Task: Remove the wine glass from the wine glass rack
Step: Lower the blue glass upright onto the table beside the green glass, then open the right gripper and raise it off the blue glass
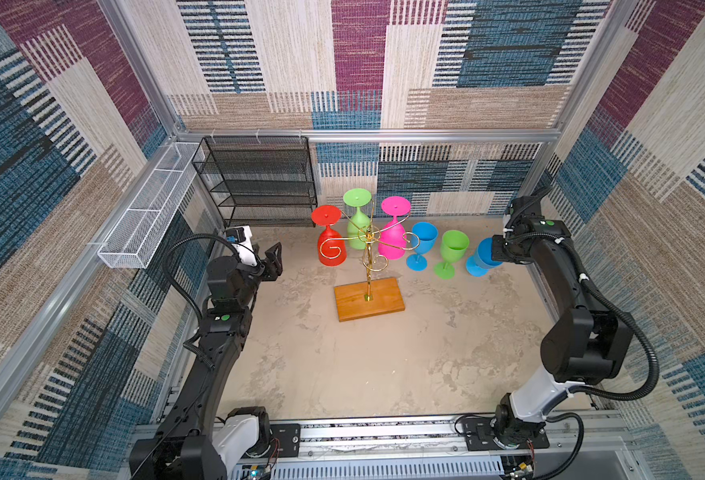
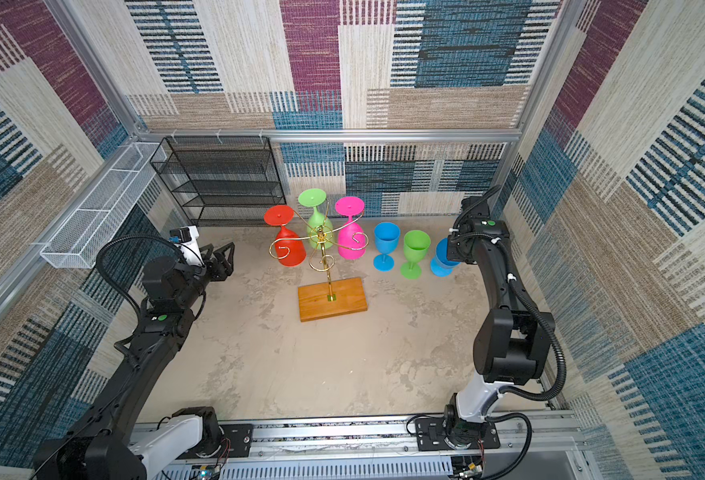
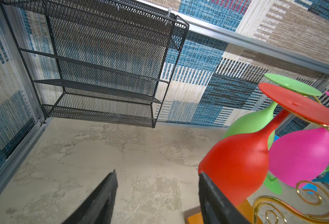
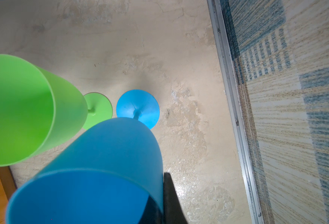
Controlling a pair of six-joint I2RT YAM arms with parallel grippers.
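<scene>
The wine glass rack point(image 1: 368, 266), a gold post with scroll arms on a wooden base point(image 2: 332, 299), stands mid-table. Three wine glasses hang upside down from it: red point(image 1: 331, 249), green point(image 1: 357, 226) and pink point(image 1: 392, 241). My left gripper point(image 3: 157, 172) is open with nothing between its fingers, to the left of the red glass point(image 3: 237, 164) and apart from it. Over at the right, my right gripper point(image 4: 159, 186) is shut on the rim wall of an upright blue wine glass point(image 4: 101, 164), one finger inside and one outside. Its foot point(image 4: 138, 108) is at or just above the table.
An upright green glass point(image 1: 452, 247) and a second blue glass point(image 1: 423, 241) stand between the rack and the held glass. A black mesh shelf unit point(image 1: 259, 178) stands at the back left. A white wire basket point(image 1: 147, 216) hangs on the left wall.
</scene>
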